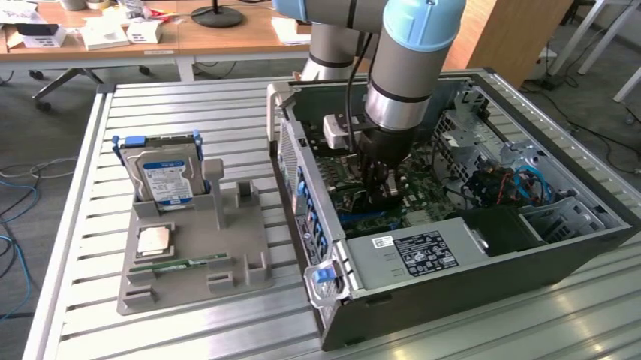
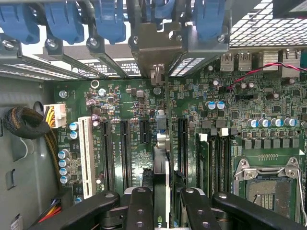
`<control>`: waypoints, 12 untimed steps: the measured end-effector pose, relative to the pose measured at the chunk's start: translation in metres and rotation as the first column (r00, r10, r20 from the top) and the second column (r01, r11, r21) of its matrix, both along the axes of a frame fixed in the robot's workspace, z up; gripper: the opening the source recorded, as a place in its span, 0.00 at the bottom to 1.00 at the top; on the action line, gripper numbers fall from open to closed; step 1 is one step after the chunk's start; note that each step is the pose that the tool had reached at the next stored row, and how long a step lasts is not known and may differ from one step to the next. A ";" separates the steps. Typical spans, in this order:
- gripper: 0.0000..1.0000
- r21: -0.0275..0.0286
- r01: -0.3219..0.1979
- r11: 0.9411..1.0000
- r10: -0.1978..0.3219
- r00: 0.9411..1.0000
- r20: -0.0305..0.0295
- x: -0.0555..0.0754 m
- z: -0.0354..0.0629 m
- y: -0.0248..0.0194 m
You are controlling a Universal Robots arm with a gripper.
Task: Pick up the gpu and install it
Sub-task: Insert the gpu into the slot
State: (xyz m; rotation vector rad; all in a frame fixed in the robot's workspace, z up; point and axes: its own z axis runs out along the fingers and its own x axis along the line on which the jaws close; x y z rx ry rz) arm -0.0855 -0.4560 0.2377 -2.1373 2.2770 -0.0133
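Note:
My gripper (image 1: 379, 187) reaches down into the open computer case (image 1: 561, 247), over the green motherboard (image 2: 124, 110). In the wrist view its two black fingers (image 2: 139, 206) are closed on the gpu (image 2: 161, 143). I see the gpu edge-on as a thin card running between the long black expansion slots. Its silvery bracket (image 2: 156, 52) stands at the case's rear slot openings, under the blue clips (image 2: 110, 19). Whether the card's edge sits in a slot I cannot tell.
A grey holder (image 1: 240, 262) on the exterior view's left carries a blue-labelled hard drive (image 1: 165, 180), a processor chip (image 1: 152, 240) and a green RAM stick (image 1: 176, 265). Inside the case are a power supply (image 1: 421, 251), a drive cage (image 1: 561, 217), cables (image 2: 24, 122) and the CPU socket (image 2: 268, 187).

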 end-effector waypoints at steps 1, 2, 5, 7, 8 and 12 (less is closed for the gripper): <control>0.26 0.000 0.000 1.000 0.000 1.000 0.000 0.000 0.0000 0.0000; 0.26 0.000 0.000 1.000 0.000 1.000 0.000 0.000 0.0000 0.0000; 0.26 0.000 0.000 1.000 0.000 1.000 0.000 0.000 0.0000 0.0000; 0.26 0.000 0.000 1.000 0.000 1.000 0.000 0.000 0.0000 0.0000; 0.26 0.000 0.000 1.000 0.000 1.000 0.000 0.000 0.0000 0.0001; 0.26 0.000 0.000 1.000 0.000 1.000 0.000 0.000 0.0000 0.0009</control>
